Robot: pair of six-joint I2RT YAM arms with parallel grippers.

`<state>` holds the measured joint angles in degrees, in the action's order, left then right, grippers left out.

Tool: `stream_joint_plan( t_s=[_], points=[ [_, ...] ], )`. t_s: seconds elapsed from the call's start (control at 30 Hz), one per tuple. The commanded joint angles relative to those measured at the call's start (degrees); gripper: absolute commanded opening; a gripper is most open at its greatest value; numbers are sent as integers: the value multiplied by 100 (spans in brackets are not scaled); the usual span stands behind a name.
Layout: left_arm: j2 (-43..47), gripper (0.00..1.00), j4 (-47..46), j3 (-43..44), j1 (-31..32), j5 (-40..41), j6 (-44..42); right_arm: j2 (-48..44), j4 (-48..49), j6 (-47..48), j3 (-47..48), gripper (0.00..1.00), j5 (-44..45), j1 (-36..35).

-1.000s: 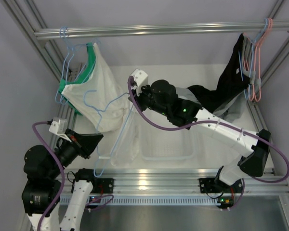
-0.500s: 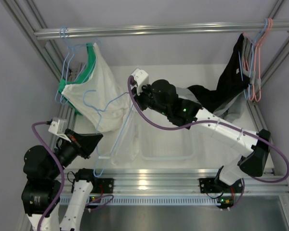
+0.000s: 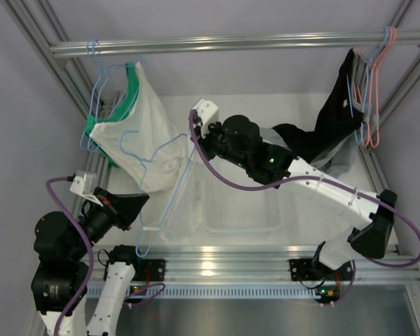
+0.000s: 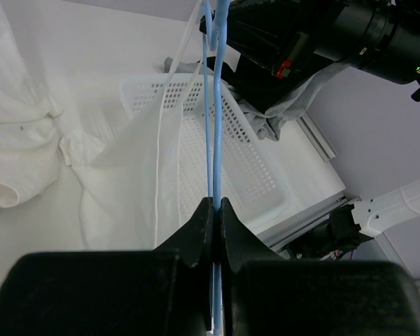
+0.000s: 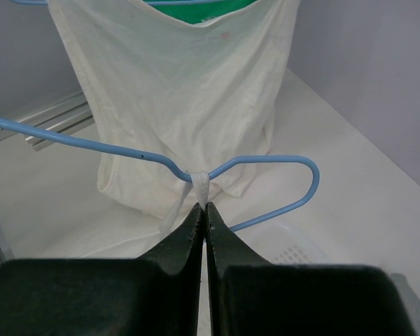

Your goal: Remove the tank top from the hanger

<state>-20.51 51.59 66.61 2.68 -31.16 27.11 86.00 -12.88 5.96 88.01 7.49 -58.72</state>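
Note:
The light-blue hanger is held off the rail, left of the middle, over the table. My left gripper is shut on its wire; the left wrist view shows the jaws closed on the blue wire. The thin white tank top hangs from the hanger, draped over the basket's left end. My right gripper is shut on its strap. In the right wrist view the jaws pinch the white strap where it loops over the notch of the hanger.
A cream-white garment with green behind it hangs at the back left on other blue hangers. A black garment and a pink hanger hang at the back right. A white mesh basket sits mid-table. A metal rail crosses the top.
My right arm has shifted slightly to the right, and its gripper has just closed on the strap. The left arm and the hanger have not visibly moved.

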Motion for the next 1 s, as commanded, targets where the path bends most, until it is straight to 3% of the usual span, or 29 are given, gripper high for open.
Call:
stream_joint_plan(
  t_s=[0.0, 0.6, 0.97],
  points=[
    [12, 0, -132, 72, 5, -13, 22, -136, 146, 19, 6, 0, -37, 18],
    [-40, 0, -132, -95, 5, -136, -22, -224, 163, 46, 384, 0, 912, 308],
    [-164, 0, -132, -166, 57, -400, -127, 286, 155, 63, 1280, 0, 1124, 510]
  ],
)
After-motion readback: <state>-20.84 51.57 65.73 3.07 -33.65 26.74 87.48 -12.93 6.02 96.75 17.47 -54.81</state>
